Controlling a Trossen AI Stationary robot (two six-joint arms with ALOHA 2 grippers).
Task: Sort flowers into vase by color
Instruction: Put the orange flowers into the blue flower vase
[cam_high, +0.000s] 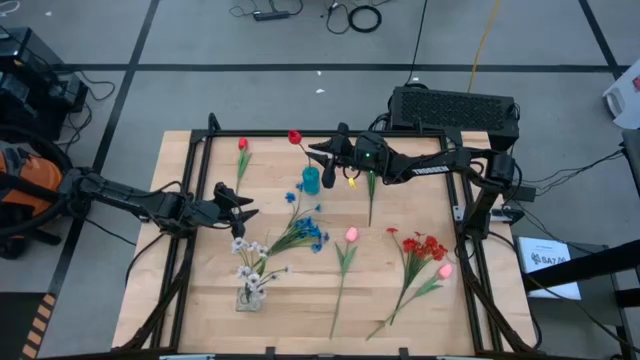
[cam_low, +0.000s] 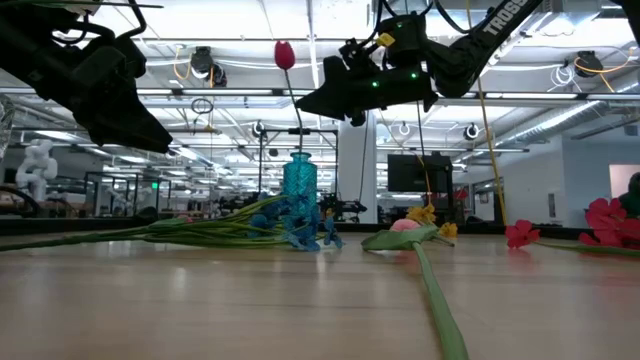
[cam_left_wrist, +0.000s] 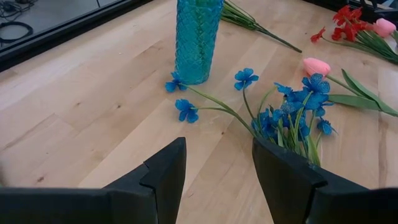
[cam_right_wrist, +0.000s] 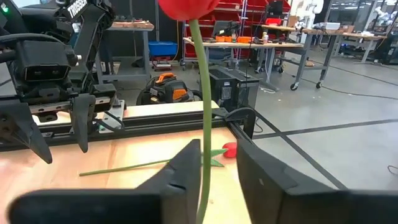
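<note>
A red tulip (cam_low: 285, 55) stands upright with its stem in the blue vase (cam_high: 311, 180), at the table's far middle. My right gripper (cam_right_wrist: 214, 171) comes level from the right at the stem above the vase, open, a finger on each side. My left gripper (cam_high: 243, 208) hovers open at the left, near the blue flower spray (cam_left_wrist: 292, 112), which lies flat on the table. White flowers (cam_high: 246, 250) stand in a clear vase (cam_high: 250, 298) near the front left. My right gripper has the red tulip's stem (cam_right_wrist: 204, 155) between its open fingers, well below the head. The stem runs close along one finger (cam_right_wrist: 183, 174) and stands apart from the other. Whether it touches that finger, I cannot tell.
Lying flat on the table are a second red tulip (cam_high: 242, 145) at the far left, a yellow flower (cam_high: 352, 182) right of the blue vase, a pink tulip (cam_high: 351, 234) in the middle, and a red spray (cam_high: 425, 247) with a pink head (cam_high: 444, 270) at the right.
</note>
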